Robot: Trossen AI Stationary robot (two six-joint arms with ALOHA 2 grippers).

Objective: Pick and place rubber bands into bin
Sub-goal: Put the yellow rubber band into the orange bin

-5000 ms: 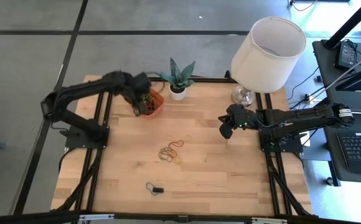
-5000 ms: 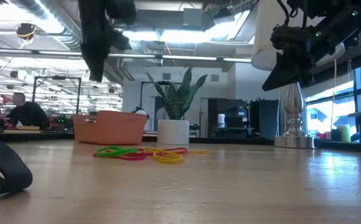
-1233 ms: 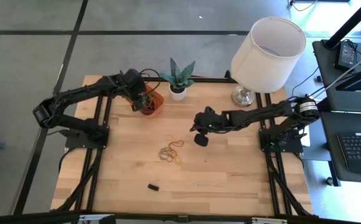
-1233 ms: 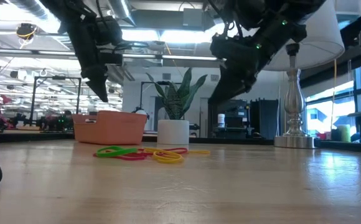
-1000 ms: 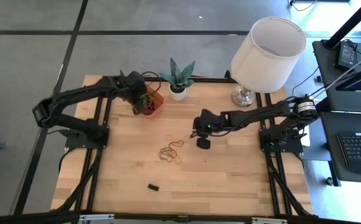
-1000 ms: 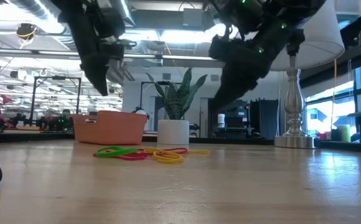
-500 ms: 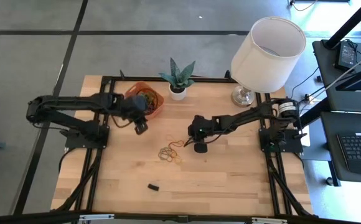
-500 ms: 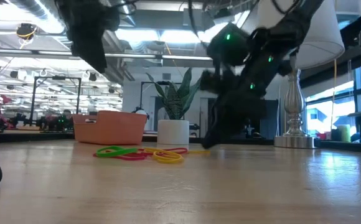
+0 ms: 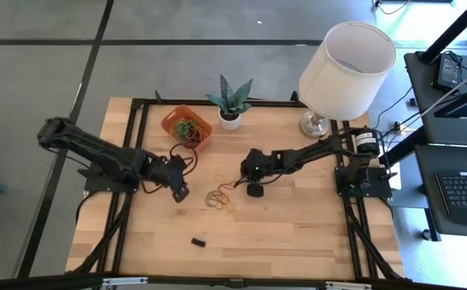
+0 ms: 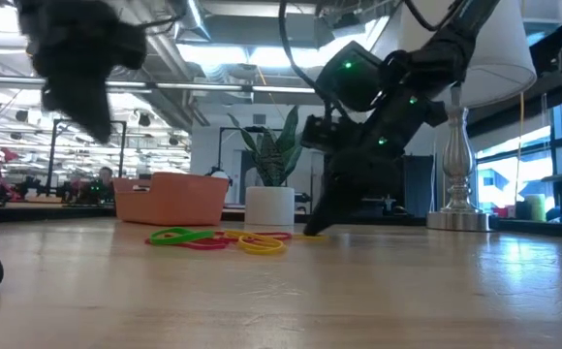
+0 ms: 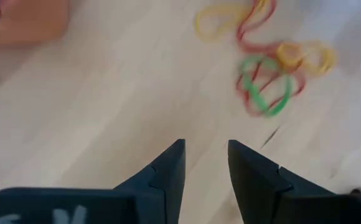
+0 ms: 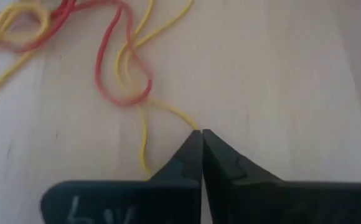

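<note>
Right gripper [image 12: 200,134] down at the table, fingertips pinched together on a yellow strand at the near edge of the rubber bands [image 9: 221,196]; the heap runs away from its tips toward the left arm. Loops thin, tangled: yellow, red, green, lying flat on the wood. Left gripper [image 11: 205,158] hovers beside the heap, fingers parted, nothing in them. Far corner: the bin [image 9: 169,122], well apart from the heap, already holding some bands.

Both tools flank the rubber bands [image 9: 221,196]; right tool [image 9: 254,190] apparently touching.
</note>
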